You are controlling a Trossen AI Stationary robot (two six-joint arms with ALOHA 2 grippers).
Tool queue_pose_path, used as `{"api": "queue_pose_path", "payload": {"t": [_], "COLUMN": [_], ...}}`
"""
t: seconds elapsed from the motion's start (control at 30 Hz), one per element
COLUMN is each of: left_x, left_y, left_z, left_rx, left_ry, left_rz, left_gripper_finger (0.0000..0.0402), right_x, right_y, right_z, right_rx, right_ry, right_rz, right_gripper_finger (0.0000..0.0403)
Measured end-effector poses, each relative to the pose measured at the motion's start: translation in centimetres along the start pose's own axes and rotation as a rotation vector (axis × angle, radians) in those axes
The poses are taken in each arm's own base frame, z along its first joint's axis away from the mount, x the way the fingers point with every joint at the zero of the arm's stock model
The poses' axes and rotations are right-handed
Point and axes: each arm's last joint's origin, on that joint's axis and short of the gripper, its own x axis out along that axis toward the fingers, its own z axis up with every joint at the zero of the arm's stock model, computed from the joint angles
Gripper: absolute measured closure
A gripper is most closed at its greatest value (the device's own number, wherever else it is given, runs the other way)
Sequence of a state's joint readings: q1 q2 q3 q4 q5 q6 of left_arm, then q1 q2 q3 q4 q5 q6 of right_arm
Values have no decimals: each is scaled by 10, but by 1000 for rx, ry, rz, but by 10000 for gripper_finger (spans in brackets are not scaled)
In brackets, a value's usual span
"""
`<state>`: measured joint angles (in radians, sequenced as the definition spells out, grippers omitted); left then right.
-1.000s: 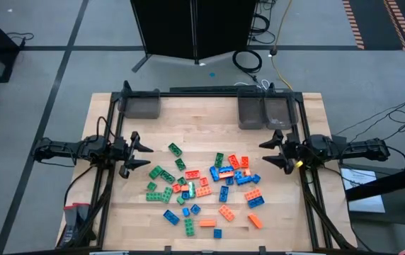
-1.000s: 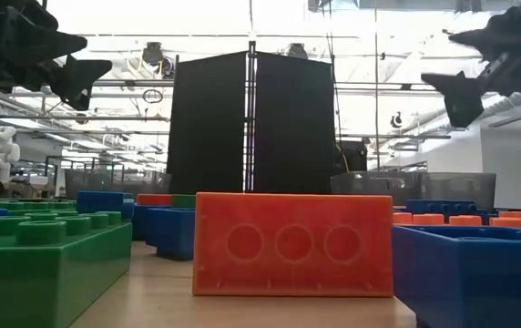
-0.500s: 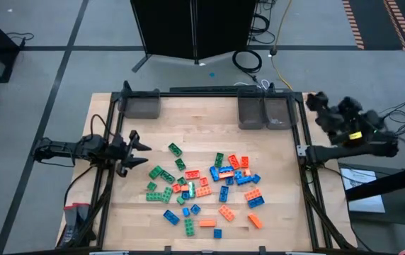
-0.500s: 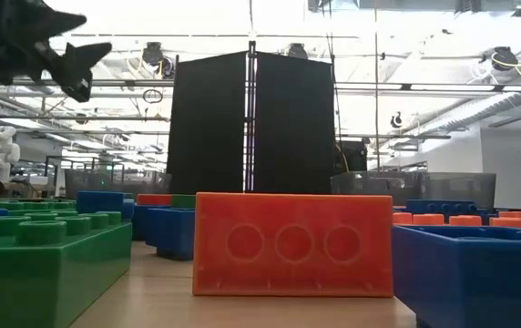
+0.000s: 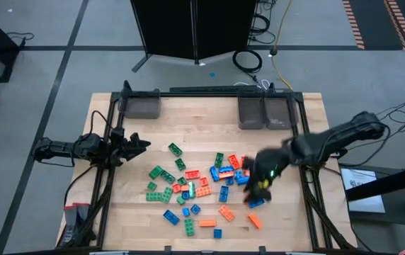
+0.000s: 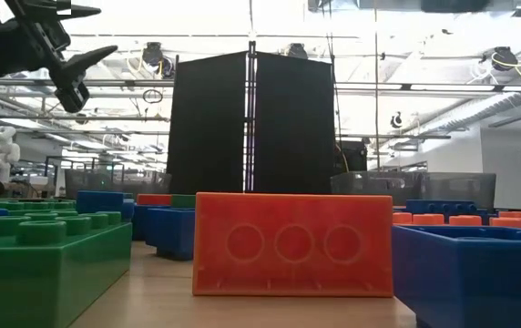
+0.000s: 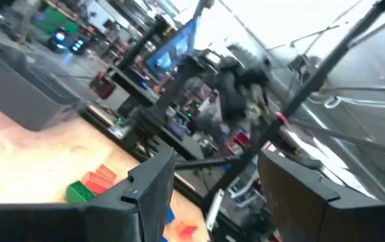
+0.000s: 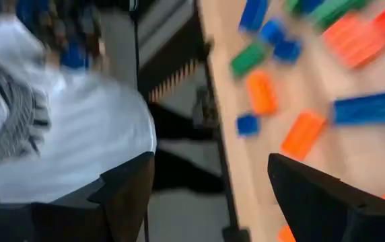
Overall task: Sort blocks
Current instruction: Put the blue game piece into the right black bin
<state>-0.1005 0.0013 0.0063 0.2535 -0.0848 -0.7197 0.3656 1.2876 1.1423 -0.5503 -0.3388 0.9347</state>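
Observation:
The blocks, small studded bricks in green, orange and blue, lie scattered flat on the wooden table's middle. In the low view an orange block stands close, between a green block and a blue one. My right gripper hangs open over the right side of the pile, slanting down; its wrist view shows blocks beyond the empty gap. My left gripper waits open at the table's left edge, above the table, with nothing between its fingers.
Three grey bins stand along the far edge: one at the far left and two side by side at the far right. A dark frame runs along the table's sides. Bare wood lies between bins and pile.
My right arm has left the table's right edge, swung up and back beyond the far right corner, then come fast out over the right side of the block pile, tipping downward. My left gripper has rolled about its own line while staying at the left edge. The blocks have not moved.

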Motion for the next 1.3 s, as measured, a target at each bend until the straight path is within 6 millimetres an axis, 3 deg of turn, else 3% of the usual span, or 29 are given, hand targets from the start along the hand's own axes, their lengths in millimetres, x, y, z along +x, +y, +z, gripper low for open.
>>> {"api": "queue_pose_path", "payload": {"t": [0.13,0.23,0.3,0.53,0.63,0.9,1.13,1.3], "left_x": [0,0,0,0,0,-1,-1,-1], "left_y": [0,2,5,5,6,9,9,9], "left_z": [0,0,0,1,1,-3,-3,-3], "left_rx": [2,4,2,10,32,36,36,37], "left_ry": [-5,-31,-54,-77,-82,-42,-41,-37], "left_rz": [6,57,112,138,147,180,181,183], "left_gripper_finger": [186,186,186,186,186,186,186,186], "right_x": [30,33,33,62,71,95,119,124], "right_y": [-22,-42,-50,-52,-61,-97,-116,-120], "right_z": [-31,-43,-42,-24,-15,4,9,9], "right_rx": [47,45,3,-376,-462,-515,-513,-477], "right_ry": [155,195,203,255,283,400,431,444], "right_rz": [-383,-697,-792,-648,-652,-710,-715,-716], "right_gripper_finger": [117,117,117,117,117,117,120,161]}}
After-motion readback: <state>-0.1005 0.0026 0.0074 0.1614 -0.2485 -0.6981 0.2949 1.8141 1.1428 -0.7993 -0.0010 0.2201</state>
